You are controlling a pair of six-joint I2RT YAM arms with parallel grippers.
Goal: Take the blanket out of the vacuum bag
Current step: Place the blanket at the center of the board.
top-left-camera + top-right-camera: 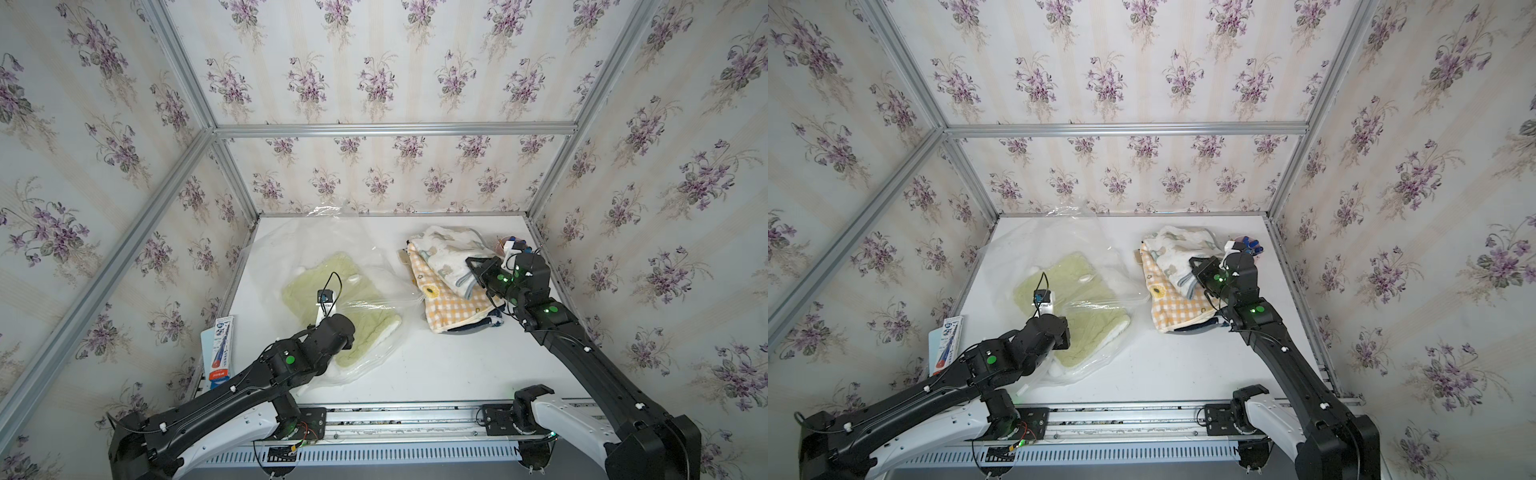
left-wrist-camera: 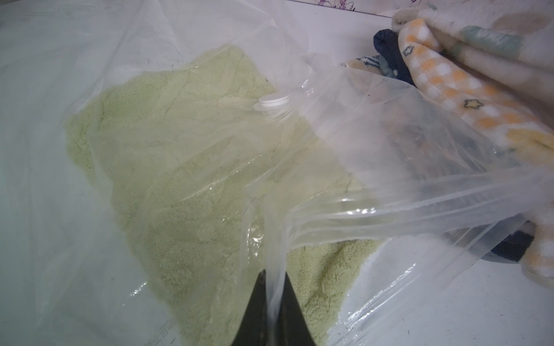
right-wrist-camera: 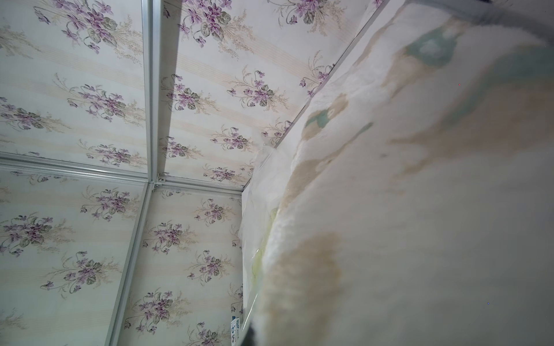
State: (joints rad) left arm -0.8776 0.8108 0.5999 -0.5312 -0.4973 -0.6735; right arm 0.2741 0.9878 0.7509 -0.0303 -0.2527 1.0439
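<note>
- The bag (image 1: 316, 245) is spread on the left part of the table (image 1: 436, 365). The green blanket (image 1: 303, 286) lies flat inside it, beneath the face bearing the valve cap (image 2: 274, 102).
- A fold of the bag's upper film is pinched between the closed jaws of the left gripper (image 2: 273, 287) and drawn taut above the blanket.
- The right gripper (image 1: 476, 268) is closed and set against a white printed blanket (image 3: 419, 209) atop the pile (image 1: 440, 299) at the right. Whether cloth is held cannot be told.
- The step in hand is judged to be opening the bag: film is lifted, but the green blanket is not yet gripped.
- Next, the mouth by the zip strip (image 2: 491, 242) would need to be kept open. The right gripper would have to be brought across, opened, and closed on cloth alone, not film.
</note>
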